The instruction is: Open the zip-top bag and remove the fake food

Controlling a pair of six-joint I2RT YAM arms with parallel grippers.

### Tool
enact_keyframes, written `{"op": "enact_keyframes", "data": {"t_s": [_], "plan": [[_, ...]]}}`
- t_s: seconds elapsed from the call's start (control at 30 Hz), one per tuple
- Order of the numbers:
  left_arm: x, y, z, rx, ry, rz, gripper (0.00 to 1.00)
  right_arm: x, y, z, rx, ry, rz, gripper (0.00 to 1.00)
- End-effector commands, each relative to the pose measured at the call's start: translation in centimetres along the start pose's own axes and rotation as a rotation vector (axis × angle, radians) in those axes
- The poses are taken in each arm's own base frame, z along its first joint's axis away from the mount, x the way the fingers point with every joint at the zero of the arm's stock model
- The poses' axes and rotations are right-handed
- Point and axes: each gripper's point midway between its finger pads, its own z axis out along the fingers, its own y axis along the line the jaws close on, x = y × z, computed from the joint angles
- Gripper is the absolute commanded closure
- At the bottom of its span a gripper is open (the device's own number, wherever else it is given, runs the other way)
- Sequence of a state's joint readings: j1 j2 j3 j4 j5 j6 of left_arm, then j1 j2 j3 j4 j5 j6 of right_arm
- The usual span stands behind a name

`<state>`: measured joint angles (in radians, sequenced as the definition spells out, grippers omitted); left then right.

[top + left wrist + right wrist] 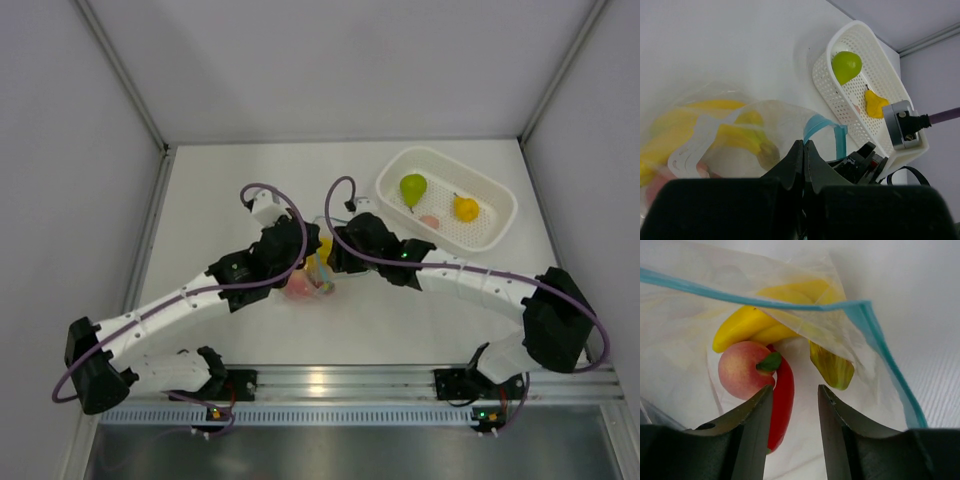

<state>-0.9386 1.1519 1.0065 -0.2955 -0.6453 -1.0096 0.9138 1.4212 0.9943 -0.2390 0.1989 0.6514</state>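
The left arm point(190, 295) is stretching in from an elbow at the far left, and the right arm point(470, 280) is arching in from the right, their wrists nearly meeting ahead of the bases. The left gripper point(804, 150) is pressing its jaws tight together. The right gripper point(795, 405) is holding its jaws parted and pointing downward.

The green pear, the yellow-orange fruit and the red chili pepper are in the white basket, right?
Not the red chili pepper: the right wrist view shows it inside the clear zip-top bag. The green pear and yellow-orange fruit are in the white perforated basket.
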Motion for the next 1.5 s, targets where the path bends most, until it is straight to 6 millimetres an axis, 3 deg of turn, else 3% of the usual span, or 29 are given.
{"op": "enact_keyframes", "data": {"t_s": [0.0,0.13,0.17,0.23,0.43,0.77,0.97,1.17,1.27,1.47], "plan": [[-0.5,-1.0,-0.4,0.063,-0.028,-0.085,1.0,-0.8,4.7,-0.2,-0.15,0.02,-0.019,0.56],[0.5,0.1,-0.3,0.058,-0.026,-0.087,1.0,1.7,4.9,-0.4,-0.176,0.088,-0.049,0.51],[1.4,1.0,0.0,0.049,-0.014,-0.093,1.0,2.9,4.4,-0.3,-0.165,0.106,-0.034,0.51],[1.6,0.8,-0.2,0.078,-0.023,-0.125,1.0,3.7,4.9,-0.4,-0.19,0.1,-0.019,0.52],[3.8,2.4,-0.6,0.034,-0.055,-0.142,1.0,7.9,3.5,0.5,-0.117,0.135,-0.064,0.54],[6.3,2.9,-0.5,0.015,-0.02,-0.118,1.0,11.4,1.8,2.8,-0.065,0.13,-0.161,0.55],[6.7,3.6,-0.4,0.005,-0.015,-0.114,1.0,13.0,2.2,4.7,-0.092,0.143,-0.118,0.51],[6.5,4.0,-0.6,0.002,-0.026,-0.101,1.0,12.5,1.3,5.1,-0.06,0.088,-0.122,0.71],[6.2,4.2,-0.6,-0.003,-0.039,-0.077,1.0,11.2,1.3,4.2,-0.03,0.058,-0.141,0.73],[5.9,4.3,-0.6,-0.004,-0.051,-0.035,1.0,9.3,1.4,0.2,0.054,0.058,-0.212,0.73]]}}
